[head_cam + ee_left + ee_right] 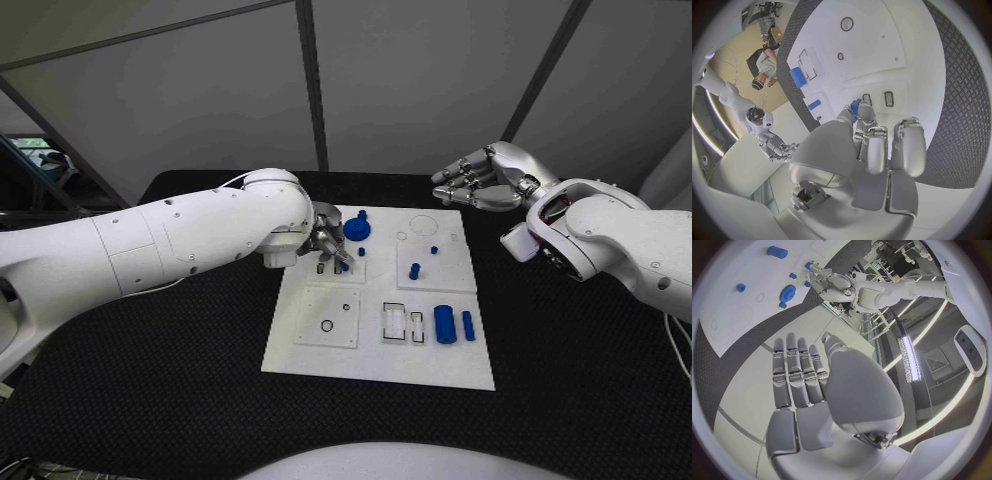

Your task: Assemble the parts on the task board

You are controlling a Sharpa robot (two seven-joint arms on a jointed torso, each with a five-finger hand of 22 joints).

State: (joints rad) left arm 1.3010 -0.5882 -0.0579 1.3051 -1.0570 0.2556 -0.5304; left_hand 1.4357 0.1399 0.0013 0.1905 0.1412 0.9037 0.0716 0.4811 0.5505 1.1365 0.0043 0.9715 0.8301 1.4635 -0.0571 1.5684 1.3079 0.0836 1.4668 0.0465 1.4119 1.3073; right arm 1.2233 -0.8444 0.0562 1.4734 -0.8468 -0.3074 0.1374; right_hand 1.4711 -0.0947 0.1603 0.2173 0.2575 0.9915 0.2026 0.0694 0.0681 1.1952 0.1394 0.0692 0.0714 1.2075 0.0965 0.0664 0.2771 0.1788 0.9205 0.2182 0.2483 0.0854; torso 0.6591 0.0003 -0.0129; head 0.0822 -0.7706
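Left hand (pixel 326 245) is down over the white flat plastic task board (pixel 378 360) on the black tabletop (pixel 577 350), fingertips closing on a small blue part (pixel 856 106). Blue gear (pixel 356 228) stands just beside. Right hand (pixel 483 180) hovers empty beyond the board's far edge, fingers curled loosely.

The head camera is looking steeply down from above at the black worktop (pixel 577 350), taking in the whole white task board (pixel 378 350) with both arms entering from the sides. The left wrist camera is sitting behind the left hand (pixel 873 150), close over the board, facing along the fingers (pixel 907 145) toward the board's surface. The right wrist camera is sitting behind the right hand (pixel 807 385), held farther off and looking across to the board from beyond its edge. All three views are sharing the board; the right wrist view is also catching the left hand (pixel 820 276).
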